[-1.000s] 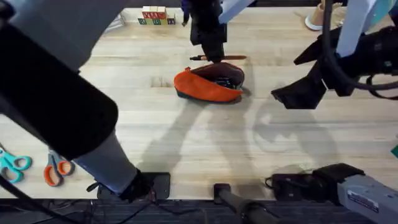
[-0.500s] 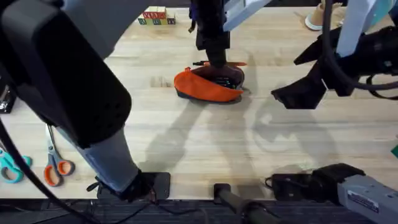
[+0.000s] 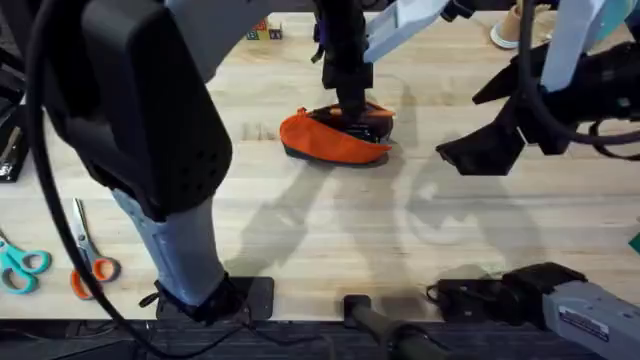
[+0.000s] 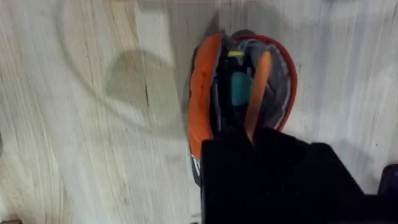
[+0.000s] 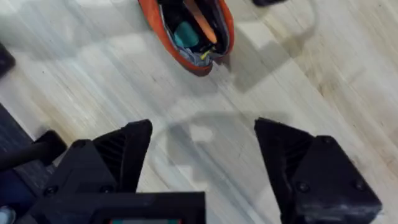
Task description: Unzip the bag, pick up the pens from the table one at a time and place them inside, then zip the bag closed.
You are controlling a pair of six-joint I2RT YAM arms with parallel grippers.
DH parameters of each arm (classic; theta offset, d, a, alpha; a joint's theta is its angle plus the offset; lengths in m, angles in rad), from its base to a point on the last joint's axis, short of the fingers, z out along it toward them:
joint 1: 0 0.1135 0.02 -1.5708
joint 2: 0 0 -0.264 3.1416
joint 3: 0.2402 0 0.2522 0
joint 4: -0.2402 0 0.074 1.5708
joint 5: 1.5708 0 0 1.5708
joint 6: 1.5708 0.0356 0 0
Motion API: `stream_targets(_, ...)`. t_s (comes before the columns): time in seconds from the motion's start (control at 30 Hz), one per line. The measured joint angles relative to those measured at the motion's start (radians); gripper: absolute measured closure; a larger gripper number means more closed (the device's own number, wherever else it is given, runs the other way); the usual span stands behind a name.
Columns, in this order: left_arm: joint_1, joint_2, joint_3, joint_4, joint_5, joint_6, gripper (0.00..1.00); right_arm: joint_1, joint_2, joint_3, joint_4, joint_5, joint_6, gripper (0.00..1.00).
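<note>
A pale plank table (image 3: 330, 230) with clear grain spreads across the overhead view, with two pairs of scissors (image 3: 55, 268) at its lower left edge and a few lettered blocks (image 3: 262, 30) at the top. The bag (image 3: 335, 135) lies in the upper centre, unzipped, its orange side slumped and its dark mouth gaping. The left gripper (image 3: 352, 100) hangs directly over that mouth, clenched on an orange pen (image 4: 256, 93) whose free end is still above the lining beside a teal item. The right gripper (image 5: 202, 165) hovers off to the right of the bag, well apart from it, its fingers spread wide and holding nothing. The pen looks light, rigid and smooth, likely to pivot or slide if pinched near one end, so a grasp near its middle seems safest. The pouch is soft fabric that will probably sag and shift when nudged; for zipping, one end likely needs pinning while the small pull is drawn along.
</note>
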Motion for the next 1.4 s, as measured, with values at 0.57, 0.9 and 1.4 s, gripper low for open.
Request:
stream_targets(0.57,-0.016,0.065,0.0,-0.001,0.0,0.0,0.957,0.0,0.0,0.0,0.0,0.0,0.0,0.005)
stream_targets(0.9,-0.016,0.065,-0.03,-0.003,-0.004,0.0,0.958,0.0,0.0,0.0,0.0,0.0,0.0,0.005)
stream_targets(1.4,-0.016,0.065,-0.046,0.004,-0.024,0.0,0.958,0.0,0.0,0.0,0.0,0.0,0.0,0.005)
